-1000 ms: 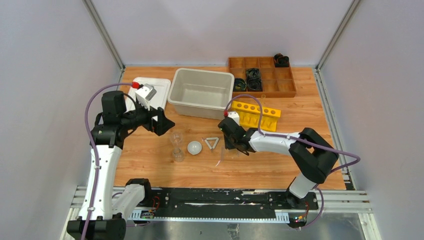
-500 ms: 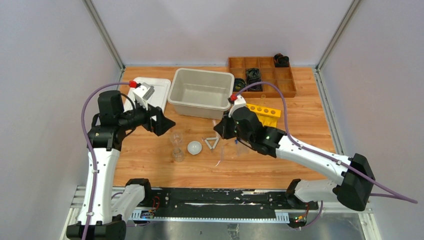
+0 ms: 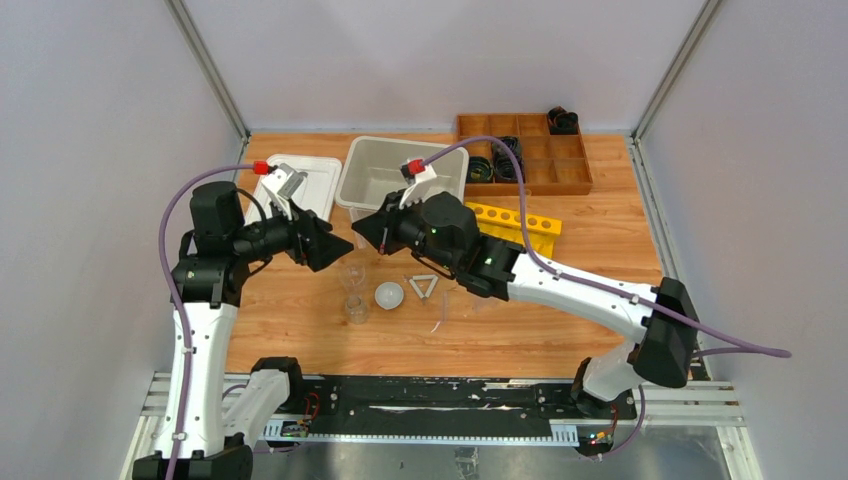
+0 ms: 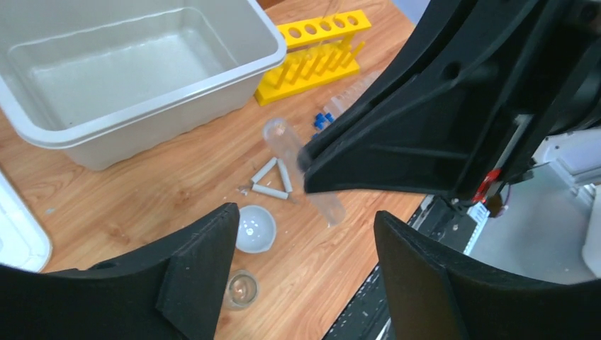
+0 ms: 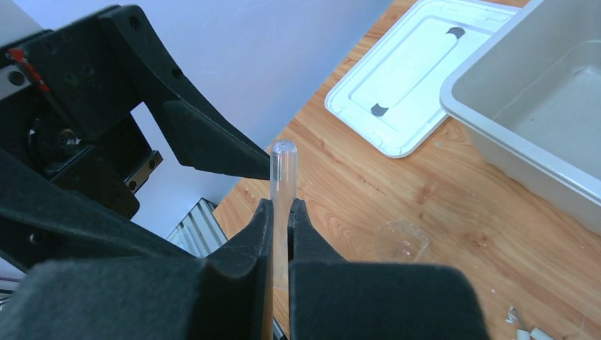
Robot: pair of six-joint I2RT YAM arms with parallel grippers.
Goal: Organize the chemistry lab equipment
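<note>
Jaws on right pinch clear tube (image 5: 282,173); left jaws wide apart.

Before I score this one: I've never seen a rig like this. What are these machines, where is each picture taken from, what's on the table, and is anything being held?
These are two robot arms bolted at the near edge of a wooden table, each ending in a two-finger gripper. The wide picture comes from a fixed camera above and behind them. The other two come from a camera on each wrist, so the big black shapes there are fingers. On the table are a grey bin, a white lid, a yellow rack, a divided wooden tray, small glass beakers, a white dish and a white triangle. The right gripper is shut on a clear tube, held above the table. The left gripper is open and holds nothing.
</note>
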